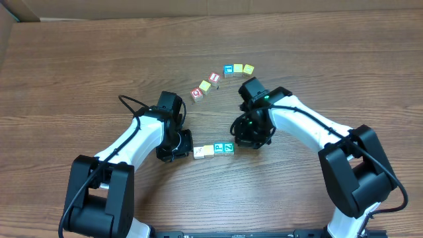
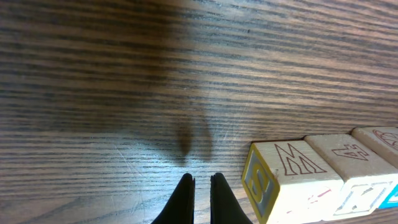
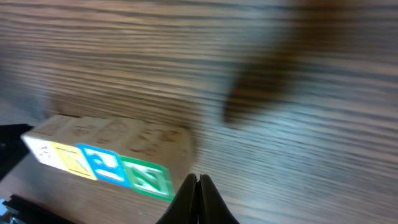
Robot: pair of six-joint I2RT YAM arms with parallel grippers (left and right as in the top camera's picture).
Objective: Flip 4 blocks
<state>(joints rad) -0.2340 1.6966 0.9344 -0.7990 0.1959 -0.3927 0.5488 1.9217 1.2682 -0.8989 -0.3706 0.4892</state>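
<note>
Four blocks lie in a short row on the table: whitish (image 1: 199, 153), yellow (image 1: 209, 151), blue-faced (image 1: 219, 149) and green-faced (image 1: 229, 147). My left gripper (image 1: 185, 151) sits low just off the whitish end, shut on nothing. In the left wrist view its tips (image 2: 202, 182) rest beside the end block (image 2: 292, 165), which shows a yellow-rimmed S face. My right gripper (image 1: 241, 140) is at the green end, shut and empty. The right wrist view shows its tips (image 3: 199, 180) just right of the green block (image 3: 149, 179), with the blue block (image 3: 102, 167) beyond.
An arc of several more letter cubes lies further back, from a red-faced one (image 1: 197, 94) through another red one (image 1: 213, 77) to a yellow one (image 1: 248, 68). Bare wooden table (image 1: 79, 79) surrounds both arms.
</note>
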